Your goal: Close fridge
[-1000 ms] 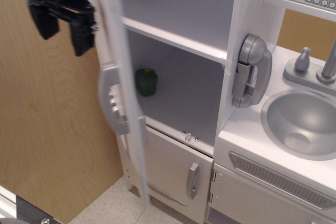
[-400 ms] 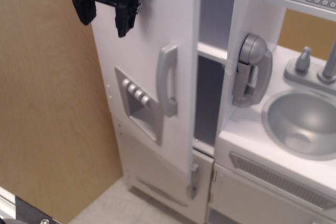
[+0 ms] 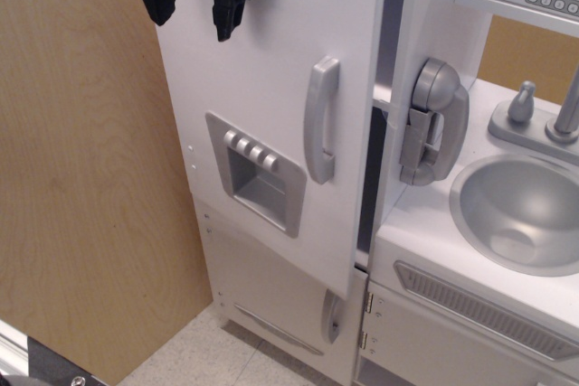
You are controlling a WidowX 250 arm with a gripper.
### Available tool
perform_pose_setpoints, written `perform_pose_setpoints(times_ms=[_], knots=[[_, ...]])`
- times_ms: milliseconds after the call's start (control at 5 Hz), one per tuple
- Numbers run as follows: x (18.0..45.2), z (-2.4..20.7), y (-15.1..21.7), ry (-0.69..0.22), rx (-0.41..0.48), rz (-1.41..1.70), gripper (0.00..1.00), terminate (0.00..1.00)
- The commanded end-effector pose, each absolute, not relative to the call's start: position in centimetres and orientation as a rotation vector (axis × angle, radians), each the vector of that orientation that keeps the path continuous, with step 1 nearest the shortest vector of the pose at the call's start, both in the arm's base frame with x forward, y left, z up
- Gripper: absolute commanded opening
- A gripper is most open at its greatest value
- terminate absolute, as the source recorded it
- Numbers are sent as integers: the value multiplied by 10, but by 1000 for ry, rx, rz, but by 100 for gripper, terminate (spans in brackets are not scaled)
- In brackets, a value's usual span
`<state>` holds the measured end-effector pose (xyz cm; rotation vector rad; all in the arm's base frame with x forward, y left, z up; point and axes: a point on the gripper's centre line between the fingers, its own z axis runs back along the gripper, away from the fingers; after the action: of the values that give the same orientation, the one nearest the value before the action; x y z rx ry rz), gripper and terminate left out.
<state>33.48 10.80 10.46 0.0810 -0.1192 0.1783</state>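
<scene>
Almost: our pincer (image 3: 192,2) hangs open, holding nothing; fridge (image 3: 271,115) door is ajar, so a glancing push could slip off.

Fridge (image 3: 271,88) interior behind the nearly shut door, tool (image 3: 192,2) base beyond the top edge.

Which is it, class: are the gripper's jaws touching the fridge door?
Cannot tell. The single view shows the gripper overlapping the fridge door, but not whether it touches.
</scene>
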Motion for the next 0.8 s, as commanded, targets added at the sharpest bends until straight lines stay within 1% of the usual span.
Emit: perform_pose_setpoints(times_ms=[0,600], knots=[[348,125,111,-177,81,203,100,0],[361,131,114,-176,68,240,100,0]])
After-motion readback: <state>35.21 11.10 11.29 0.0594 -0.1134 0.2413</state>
